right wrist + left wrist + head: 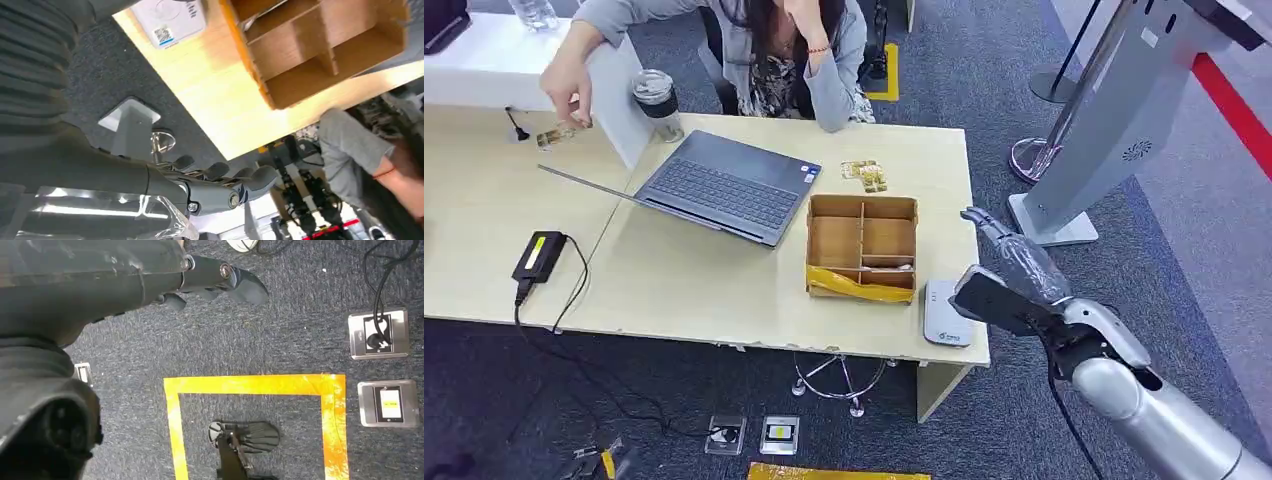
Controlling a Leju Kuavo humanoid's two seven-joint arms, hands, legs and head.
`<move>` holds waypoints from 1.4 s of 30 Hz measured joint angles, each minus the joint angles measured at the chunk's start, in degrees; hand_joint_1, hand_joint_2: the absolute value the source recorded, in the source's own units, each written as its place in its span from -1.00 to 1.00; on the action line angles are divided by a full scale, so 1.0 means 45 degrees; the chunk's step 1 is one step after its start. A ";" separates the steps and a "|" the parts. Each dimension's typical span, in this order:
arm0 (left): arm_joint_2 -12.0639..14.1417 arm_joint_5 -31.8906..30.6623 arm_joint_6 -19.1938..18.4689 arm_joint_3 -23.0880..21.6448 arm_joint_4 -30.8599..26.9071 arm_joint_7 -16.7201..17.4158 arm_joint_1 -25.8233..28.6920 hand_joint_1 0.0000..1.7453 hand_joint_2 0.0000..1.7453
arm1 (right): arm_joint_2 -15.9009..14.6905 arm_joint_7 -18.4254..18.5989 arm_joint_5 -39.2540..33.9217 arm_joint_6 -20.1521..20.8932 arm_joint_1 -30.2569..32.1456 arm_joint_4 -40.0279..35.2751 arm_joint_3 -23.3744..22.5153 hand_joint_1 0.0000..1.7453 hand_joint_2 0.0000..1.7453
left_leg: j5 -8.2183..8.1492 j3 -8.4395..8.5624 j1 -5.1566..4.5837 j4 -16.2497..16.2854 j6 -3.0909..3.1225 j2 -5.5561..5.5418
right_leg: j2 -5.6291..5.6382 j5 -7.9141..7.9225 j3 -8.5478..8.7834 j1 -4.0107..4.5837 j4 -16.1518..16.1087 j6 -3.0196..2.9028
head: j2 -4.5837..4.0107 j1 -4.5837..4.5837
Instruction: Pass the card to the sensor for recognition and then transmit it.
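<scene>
- The likeliest cards (864,175) lie on the table (674,280), just beyond the cardboard box (862,245).
- Your right hand (1009,260) is released and empty, off the table's corner.
- Reach past the box, pinch one card, then bring it flat over the white sensor (946,315).
- The left wrist view adds the left hand (220,282), loose and empty above carpet.

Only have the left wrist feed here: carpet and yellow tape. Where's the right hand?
Observer: In the head view, the right hand is off the right end of the table, next to the white sensor.
Operator: Is it holding a card?
Observer: I see no card in it. The right wrist view shows its fingers stretched out with nothing in them.
Operator: Where are the cards?
Observer: A small pile of cards lies on the table, on the far side of the divided cardboard box.
</scene>
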 joint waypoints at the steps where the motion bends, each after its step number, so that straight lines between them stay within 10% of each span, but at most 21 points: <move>1: 0.0000 0.0010 0.0010 0.0000 0.0000 0.0000 0.0002 -1.00 -1.00 | 0.0029 0.0083 0.0029 0.0014 0.0001 -0.0078 0.0102 -1.00 1.00 | 0.0000 -0.0001 0.0000 0.0000 0.0000 0.0000 | 0.0001 0.0000 0.0000 0.0000 0.0000 0.0000 | 0.0000 0.0000; 16: -0.0053 0.0005 0.0170 0.0000 -0.0005 0.0088 0.0050 -1.00 -1.00 | 0.1652 0.1229 0.0981 -0.2021 -0.0464 0.1298 0.1165 -1.00 1.00 | 0.0001 -0.0001 0.0001 -0.0001 -0.0001 0.0003 | 0.0003 0.0000 -0.0002 0.0001 0.0002 0.0000 | 0.0000 0.0000; 42: -0.0112 0.0078 0.0112 0.0000 -0.0005 0.0087 0.0225 -1.00 -1.00 | 0.4934 0.0680 0.3579 -0.3575 -0.0840 0.4507 0.1860 -1.00 1.00 | 0.0001 0.0000 0.0003 -0.0002 -0.0003 0.0014 | 0.0025 -0.0002 -0.0009 0.0004 0.0003 -0.0003 | 0.0000 0.0000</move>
